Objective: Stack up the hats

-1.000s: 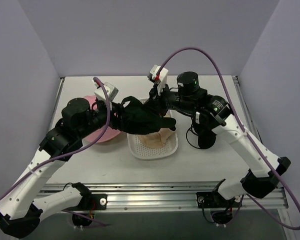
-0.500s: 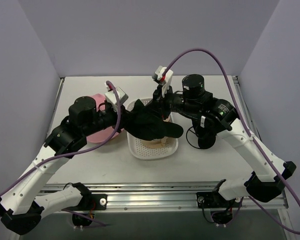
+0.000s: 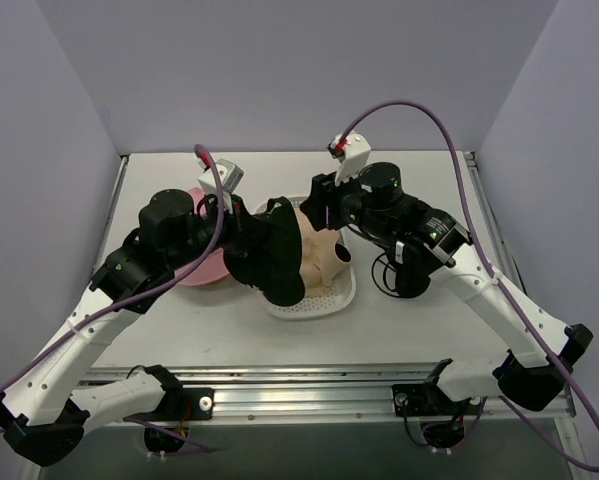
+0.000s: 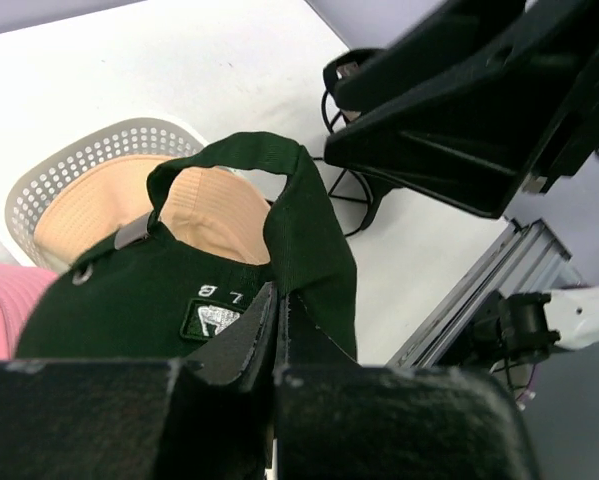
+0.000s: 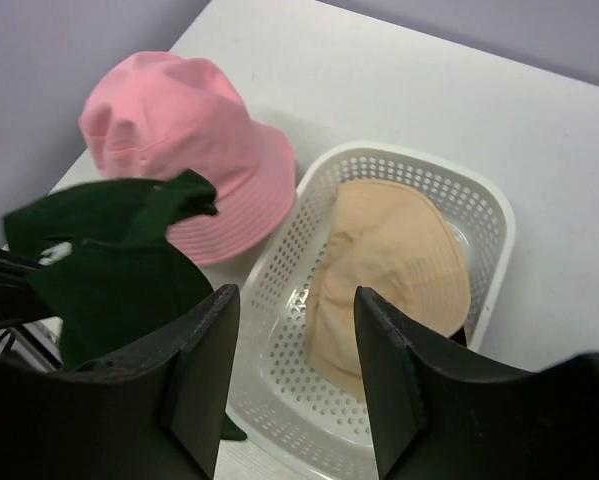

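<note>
Pink bucket hat (image 5: pixel 179 150): crown up, flat on worktop (image 5: pixel 399 70), just L of tray (image 5: pixel 279 310). Beige hat (image 5: pixel 389 270): crumpled, lying inside tray. Dk green cap (image 4: pixel 129 300): white "87" logo patch, rear strap w/ buckle, pinched in L hand (image 4: pixel 279 300), held up over tray's L side.

left arm (image 3: pixel 69 345): white links, black joint housings | right arm (image 3: pixel 499 297): same white-and-black build | purple cable (image 3: pixel 424 115) runs along each arm | white camera block (image 3: pixel 351 152), red plug | black bases (image 3: pixel 179 400) bolted on silver slotted rail (image 3: pixel 309 385) | left gripper (image 4: pixel 279 295): black, rough-textured | right gripper (image 5: pixel 294 300): broad matte-black fingers (image 5: pixel 204 390)
</note>
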### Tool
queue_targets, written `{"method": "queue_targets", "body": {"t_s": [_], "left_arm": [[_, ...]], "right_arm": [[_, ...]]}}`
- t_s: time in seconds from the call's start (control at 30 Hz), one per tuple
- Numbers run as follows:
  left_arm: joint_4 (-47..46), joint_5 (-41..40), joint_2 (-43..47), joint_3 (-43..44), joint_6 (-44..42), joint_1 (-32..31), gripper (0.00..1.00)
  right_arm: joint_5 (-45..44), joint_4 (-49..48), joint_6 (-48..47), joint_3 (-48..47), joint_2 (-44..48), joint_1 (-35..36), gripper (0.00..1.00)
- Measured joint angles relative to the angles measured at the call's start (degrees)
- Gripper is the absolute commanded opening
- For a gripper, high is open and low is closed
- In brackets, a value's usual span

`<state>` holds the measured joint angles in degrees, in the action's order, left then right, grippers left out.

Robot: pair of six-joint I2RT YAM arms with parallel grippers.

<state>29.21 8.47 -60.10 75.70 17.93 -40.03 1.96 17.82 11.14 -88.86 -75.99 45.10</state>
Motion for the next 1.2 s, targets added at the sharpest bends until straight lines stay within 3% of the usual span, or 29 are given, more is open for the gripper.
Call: {"method": "queue_targets", "body": {"t_s": [0.3, 0.7, 1.2], "left_arm": [[-0.3, -7.6, -0.3, 1.2, 8.6, 0.0, 0.02], [1.6, -19.1, -6.7, 5.8, 14.3, -0.1, 0.02], [2.0, -24.6, -8.5, 7.1, 16.5, -1.7, 0.02]], "right_arm": [[-9.4, -4.4, 9.1, 11.9, 10.8, 1.1, 0.45], [-7.6, -11.8, 15.5, 22.1, 17.1, 6.5, 0.42], [-12.5, -21.2, 22.3, 27.3, 11.3, 12.4, 0.42]]}}
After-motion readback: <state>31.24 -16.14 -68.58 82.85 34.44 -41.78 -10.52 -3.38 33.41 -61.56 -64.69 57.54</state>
